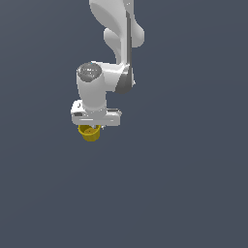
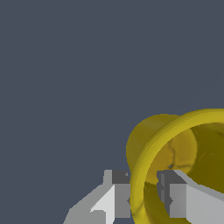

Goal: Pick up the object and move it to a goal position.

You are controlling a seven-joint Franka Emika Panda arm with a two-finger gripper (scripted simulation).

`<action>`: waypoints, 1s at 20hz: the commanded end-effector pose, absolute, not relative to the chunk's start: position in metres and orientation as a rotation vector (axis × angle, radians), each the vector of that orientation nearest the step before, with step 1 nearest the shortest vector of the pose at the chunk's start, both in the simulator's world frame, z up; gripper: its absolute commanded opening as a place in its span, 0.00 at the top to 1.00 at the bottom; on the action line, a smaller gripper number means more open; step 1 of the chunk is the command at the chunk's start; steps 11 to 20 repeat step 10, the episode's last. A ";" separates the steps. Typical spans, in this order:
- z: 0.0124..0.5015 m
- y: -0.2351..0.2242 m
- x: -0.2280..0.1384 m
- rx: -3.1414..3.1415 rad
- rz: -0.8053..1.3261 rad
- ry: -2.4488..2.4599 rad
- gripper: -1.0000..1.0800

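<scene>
**Yellow cup with its rim between open fingers under the white arm**

Look at the yellow cup [image 2: 175, 153] first. In the wrist view you see it from close up, with its open mouth turned toward the camera and its hollow inside showing. It is standing straight, not tipped. Its thick round rim runs down between the two gray fingers [image 2: 120, 194] — one finger sits outside the cup wall and the other sits inside the hollow. There is a gap between the inner finger and the rim, so the gripper [image 2: 146, 197] is still open around the cup's wall.

In the exterior view the cup [image 1: 89, 132] is just under the white gripper [image 1: 92, 123], toward the exterior view's left end of the hand. You can see it is narrower than the hand above it.

Now look at the arm [image 1: 116, 43]. It comes down from the top edge of the exterior view, bends at a round joint with a gray cap, and points the hand straight down. All around you see only a plain dark gray-blue floor [image 1: 184, 184] — you cannot tell from these views whether the cup touches it.
</scene>
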State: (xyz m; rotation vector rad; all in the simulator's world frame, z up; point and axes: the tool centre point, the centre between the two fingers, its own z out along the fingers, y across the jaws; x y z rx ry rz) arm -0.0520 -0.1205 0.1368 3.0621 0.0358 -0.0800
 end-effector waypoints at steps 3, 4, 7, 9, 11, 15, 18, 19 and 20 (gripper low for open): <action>0.146 -0.150 -0.049 3.061 -0.077 0.040 1.00; 0.147 -0.154 -0.049 3.061 -0.077 0.040 1.00; 0.149 -0.163 -0.048 3.061 -0.077 0.040 1.00; 0.150 -0.166 -0.047 3.061 -0.077 0.040 1.00; 0.150 -0.166 -0.047 3.061 -0.077 0.040 1.00; 0.150 -0.166 -0.047 3.061 -0.077 0.040 1.00; 0.150 -0.166 -0.047 3.061 -0.077 0.040 1.00; 0.150 -0.166 -0.047 3.061 -0.077 0.040 1.00; 0.150 -0.166 -0.047 3.061 -0.077 0.040 1.00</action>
